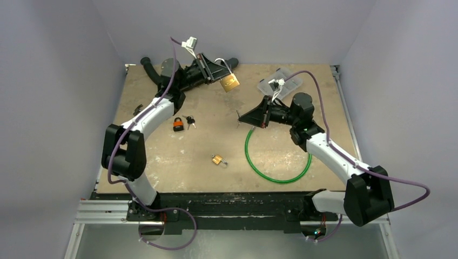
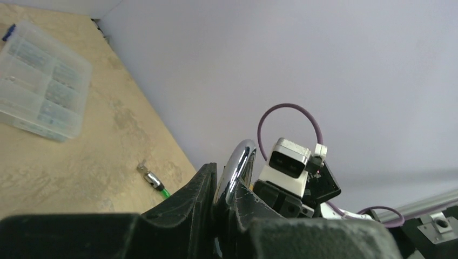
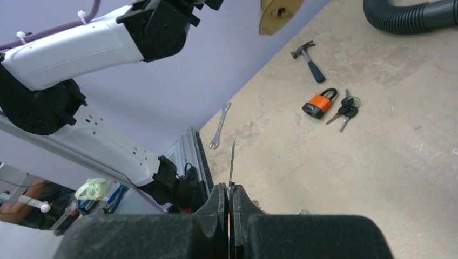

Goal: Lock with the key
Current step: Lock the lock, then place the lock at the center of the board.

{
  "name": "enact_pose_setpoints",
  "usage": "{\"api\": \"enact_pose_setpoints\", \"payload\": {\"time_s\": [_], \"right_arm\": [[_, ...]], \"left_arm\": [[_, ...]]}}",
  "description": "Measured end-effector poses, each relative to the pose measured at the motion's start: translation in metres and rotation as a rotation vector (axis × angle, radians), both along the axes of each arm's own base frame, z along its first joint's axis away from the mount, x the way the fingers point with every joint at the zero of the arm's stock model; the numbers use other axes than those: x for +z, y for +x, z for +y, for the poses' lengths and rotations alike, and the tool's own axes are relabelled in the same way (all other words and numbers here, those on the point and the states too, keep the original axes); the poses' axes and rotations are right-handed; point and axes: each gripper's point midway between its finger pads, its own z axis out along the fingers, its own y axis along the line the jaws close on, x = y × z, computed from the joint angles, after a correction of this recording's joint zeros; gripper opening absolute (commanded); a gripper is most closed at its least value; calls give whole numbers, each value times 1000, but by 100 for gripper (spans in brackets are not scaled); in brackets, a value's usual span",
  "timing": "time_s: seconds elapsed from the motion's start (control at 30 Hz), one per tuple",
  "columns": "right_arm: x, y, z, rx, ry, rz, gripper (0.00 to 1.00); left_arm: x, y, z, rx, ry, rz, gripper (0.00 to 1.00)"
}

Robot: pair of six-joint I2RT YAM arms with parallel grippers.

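My left gripper is shut on the chrome shackle of a brass padlock and holds it in the air at the back of the table; the lock's underside shows at the top of the right wrist view. My right gripper is shut on a thin key, seen edge-on, its blade sticking out past the fingertips. It hovers mid-table, to the right of and nearer than the padlock, apart from it.
On the table lie an orange padlock with black keys, a small brass padlock, a green cable loop, a clear parts box, a hammer, a wrench and a black hose.
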Motion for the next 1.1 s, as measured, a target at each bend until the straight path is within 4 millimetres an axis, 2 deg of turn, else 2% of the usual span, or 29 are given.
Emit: {"api": "enact_pose_setpoints", "payload": {"time_s": [0.13,0.27,0.47,0.67,0.9,1.1], "right_arm": [[-10,-2,-1,0,-21,24,0],[-13,0,-2,-11,-29,20,0],[-21,8,-5,-49,-63,12,0],[-35,29,-5,-92,-104,11,0],[-66,55,0,-118,-161,41,0],[-84,73,6,-124,-183,55,0]], "left_arm": [[-8,9,2,29,28,1,0],[-37,14,4,47,145,25,0],[-93,18,18,85,417,41,0],[-158,4,42,76,672,126,0],[-218,3,55,37,818,187,0],[-272,4,62,1,910,258,0]]}}
